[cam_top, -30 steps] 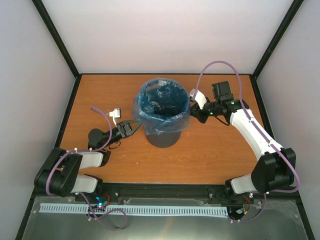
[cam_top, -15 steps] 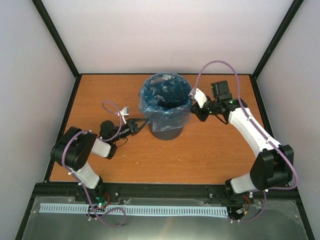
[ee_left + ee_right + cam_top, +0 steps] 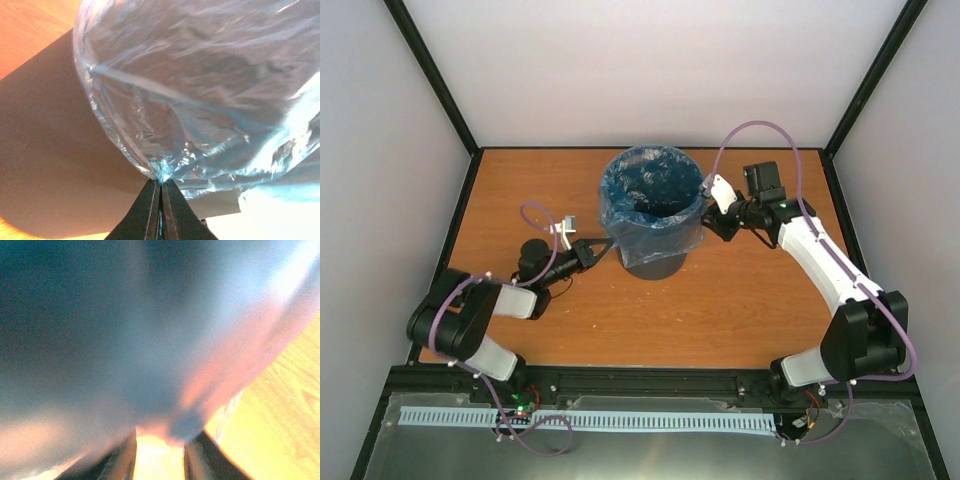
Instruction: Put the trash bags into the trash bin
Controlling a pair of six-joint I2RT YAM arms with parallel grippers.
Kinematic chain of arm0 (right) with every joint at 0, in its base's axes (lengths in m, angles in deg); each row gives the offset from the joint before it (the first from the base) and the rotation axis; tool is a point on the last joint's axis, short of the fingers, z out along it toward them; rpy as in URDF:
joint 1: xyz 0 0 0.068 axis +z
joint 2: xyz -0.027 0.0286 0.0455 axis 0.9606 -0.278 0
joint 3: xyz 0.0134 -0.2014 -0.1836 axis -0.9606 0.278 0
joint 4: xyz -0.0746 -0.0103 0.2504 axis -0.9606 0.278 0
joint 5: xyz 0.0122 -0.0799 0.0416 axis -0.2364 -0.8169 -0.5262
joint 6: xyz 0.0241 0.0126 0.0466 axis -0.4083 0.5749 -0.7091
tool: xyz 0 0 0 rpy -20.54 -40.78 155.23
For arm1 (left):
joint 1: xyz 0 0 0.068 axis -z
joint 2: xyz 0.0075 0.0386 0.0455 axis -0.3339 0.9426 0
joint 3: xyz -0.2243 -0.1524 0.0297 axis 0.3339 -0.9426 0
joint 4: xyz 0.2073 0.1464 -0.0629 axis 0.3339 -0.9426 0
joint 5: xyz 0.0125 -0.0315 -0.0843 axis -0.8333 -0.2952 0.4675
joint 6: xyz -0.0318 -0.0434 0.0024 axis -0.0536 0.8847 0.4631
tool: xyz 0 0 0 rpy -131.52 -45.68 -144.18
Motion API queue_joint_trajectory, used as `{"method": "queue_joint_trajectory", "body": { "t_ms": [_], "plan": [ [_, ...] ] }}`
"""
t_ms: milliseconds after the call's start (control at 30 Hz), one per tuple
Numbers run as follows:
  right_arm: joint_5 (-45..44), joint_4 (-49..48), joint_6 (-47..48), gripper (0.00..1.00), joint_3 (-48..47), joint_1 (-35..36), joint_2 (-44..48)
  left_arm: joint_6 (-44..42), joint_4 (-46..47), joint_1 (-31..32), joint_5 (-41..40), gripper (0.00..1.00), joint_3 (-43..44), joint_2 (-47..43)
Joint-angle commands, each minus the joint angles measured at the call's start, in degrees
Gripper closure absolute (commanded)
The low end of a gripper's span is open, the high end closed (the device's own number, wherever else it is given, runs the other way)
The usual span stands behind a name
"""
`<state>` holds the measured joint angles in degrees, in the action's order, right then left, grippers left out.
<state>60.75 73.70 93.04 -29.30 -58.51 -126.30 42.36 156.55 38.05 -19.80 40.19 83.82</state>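
Light-blue trash bag (image 3: 650,200) lining the grey trash bin (image 3: 655,266) on the tabletop (image 3: 720,300), left tool (image 3: 161,187) clenched on its hanging edge — right tool (image 3: 159,442) parted, released, beside the bag.

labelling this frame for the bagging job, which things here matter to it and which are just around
Job: light-blue trash bag, dark grey trash bin, left gripper pinching the bag's edge.
Just around: wooden table, purple cables on the arms.
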Motion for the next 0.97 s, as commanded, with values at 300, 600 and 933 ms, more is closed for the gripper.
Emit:
{"method": "queue_joint_trajectory", "body": {
  "t_ms": [300,600,933],
  "plan": [
    [-4.30,3.52,-9.77,0.17,2.50,-5.32,11.79,-21.50,-61.61,-0.11,-20.00,0.23,8.68,-34.60],
    [-17.24,-1.07,-23.37,0.00,-0.11,-10.07,15.79,-31.39,-89.81,-0.50,-31.29,0.01,23.90,-40.88],
    [-25.51,-8.02,-27.46,0.00,4.00,-10.08,22.49,-47.90,-99.69,-0.48,-47.42,0.00,40.66,-40.56]
  ]
}}
